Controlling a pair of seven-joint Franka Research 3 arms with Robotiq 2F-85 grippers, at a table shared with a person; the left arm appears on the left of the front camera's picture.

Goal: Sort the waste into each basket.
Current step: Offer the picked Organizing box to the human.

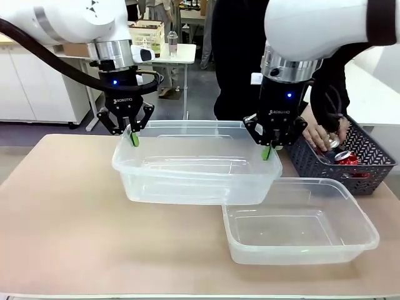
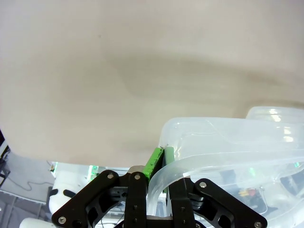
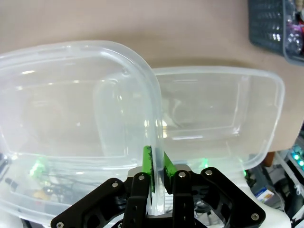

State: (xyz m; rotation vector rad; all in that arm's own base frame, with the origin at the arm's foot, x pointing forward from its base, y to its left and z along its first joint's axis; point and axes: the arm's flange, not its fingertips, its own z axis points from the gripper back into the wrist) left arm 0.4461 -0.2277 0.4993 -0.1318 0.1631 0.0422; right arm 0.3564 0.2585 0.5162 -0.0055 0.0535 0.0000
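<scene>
Near tub (image 1: 300, 231) flat, long axis left-right | far tub (image 1: 194, 165) same axis, off table | left pincer (image 1: 133, 139), right pincer (image 1: 267, 150) clamp its rim

My arms (image 1: 69, 15) are white with silver wrist rings. My left end effector (image 1: 133, 139) and right end effector (image 1: 267, 151) are black, with green pads (image 2: 154, 161) and silver screws.

Clear tub (image 1: 187, 182) lifted, second tub (image 1: 294, 250) flat

2 clr tubs (image 1: 187, 184) (image 1: 281, 250), 1 bskt (image 1: 370, 157) — 2 cans (image 1: 347, 157) (image 1: 332, 143)
</scene>
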